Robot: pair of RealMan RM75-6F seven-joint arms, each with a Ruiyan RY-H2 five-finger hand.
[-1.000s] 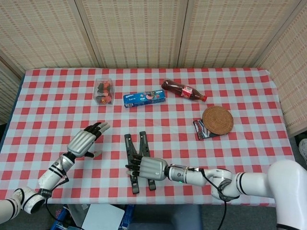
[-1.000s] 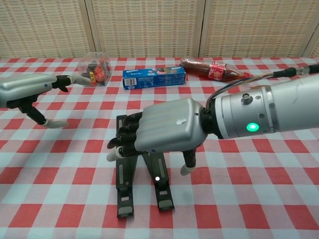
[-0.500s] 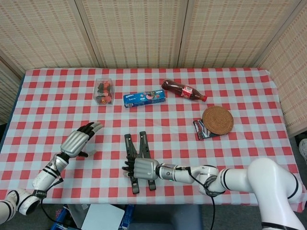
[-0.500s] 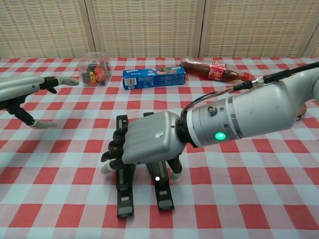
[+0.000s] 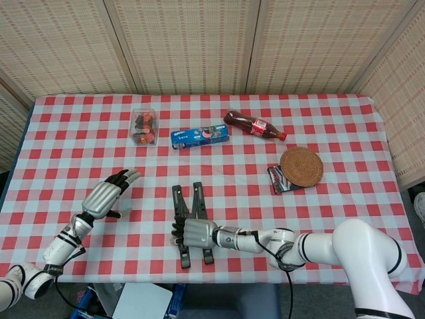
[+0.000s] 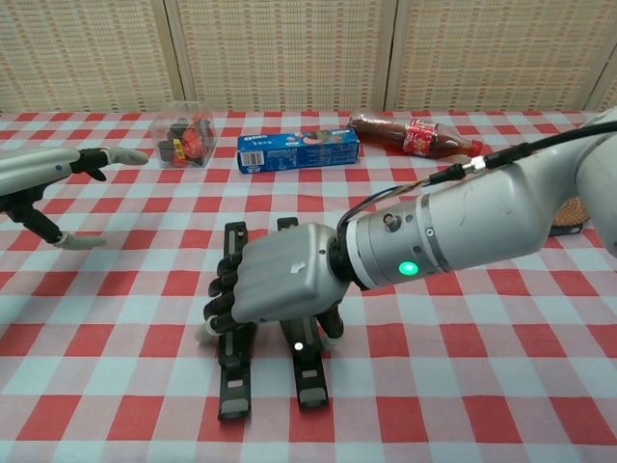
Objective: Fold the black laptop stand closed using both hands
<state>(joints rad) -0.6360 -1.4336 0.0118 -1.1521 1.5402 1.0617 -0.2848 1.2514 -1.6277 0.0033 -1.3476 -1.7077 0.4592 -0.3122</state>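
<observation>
Right hand (image 6: pixel 280 287) curls its fingers (image 6: pixel 222 299) around the black laptop stand (image 5: pixel 189 224) near the table's front edge; left hand (image 5: pixel 105 197) hovers open.

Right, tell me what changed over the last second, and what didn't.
The right hand slid toward the robot's left and lower, settling over the black laptop stand with fingers curled at its left bar. The stand shifted a little toward the robot's left. The left hand drew back toward the table's left edge, holding nothing. The stand's bars are spread as before; the cookie box, bottle, coaster and clear box stayed put.
</observation>
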